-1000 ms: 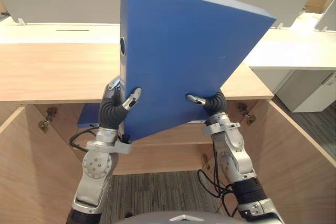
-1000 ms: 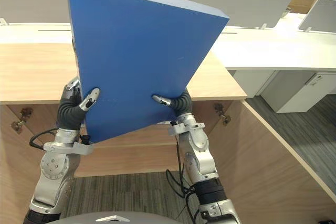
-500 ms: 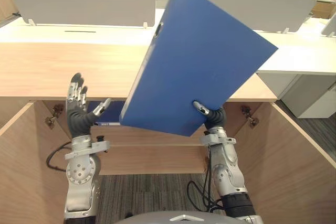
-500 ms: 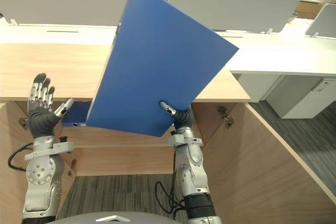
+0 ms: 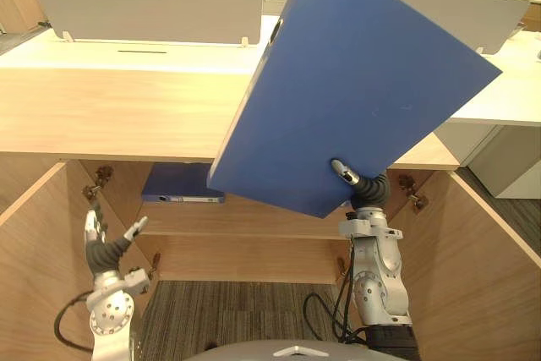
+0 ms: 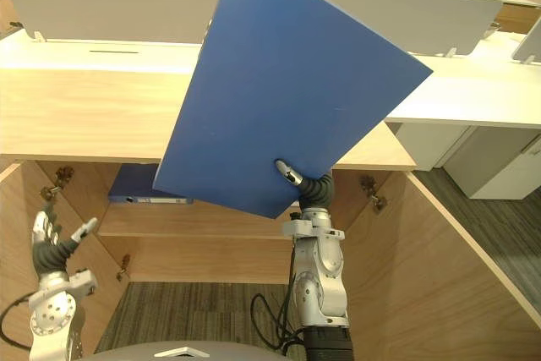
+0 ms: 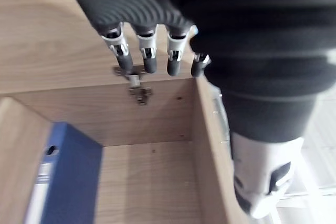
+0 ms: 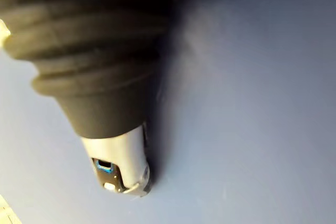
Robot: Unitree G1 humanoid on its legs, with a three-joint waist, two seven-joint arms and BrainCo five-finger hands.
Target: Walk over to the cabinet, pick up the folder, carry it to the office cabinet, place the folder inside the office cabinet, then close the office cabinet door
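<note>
Right hand (image 5: pixel 362 188): clamped on the lower corner of the blue folder (image 5: pixel 355 82), thumb pressed flat on the near cover, fingers out of sight behind it. One-handed corner pinch, so the folder hangs tilted, spine uppermost to the left, most of it riding above the cabinet top (image 5: pixel 110 116).

Folder is in the air, in front of the office cabinet (image 5: pixel 254 255), not yet inside. Judged: held high to clear the top edge before being lowered and swung into the opening.

Left hand (image 5: pixel 106 243): low, beside the left door (image 5: pixel 34 276), fingers straight and spread, holding nothing. Left wrist view shows it facing the cabinet interior, a hinge (image 7: pixel 137 85) just past the fingertips.

Both doors stand open, right door (image 5: pixel 482 268) included, which leaves a wide mouth for entry. A second blue folder (image 5: pixel 182 185) lies flat on the shelf (image 5: pixel 270 219) at its left end; the space to its right looks free, the likely landing spot.

Risk, judged: the corner grip gives little control over twist.
</note>
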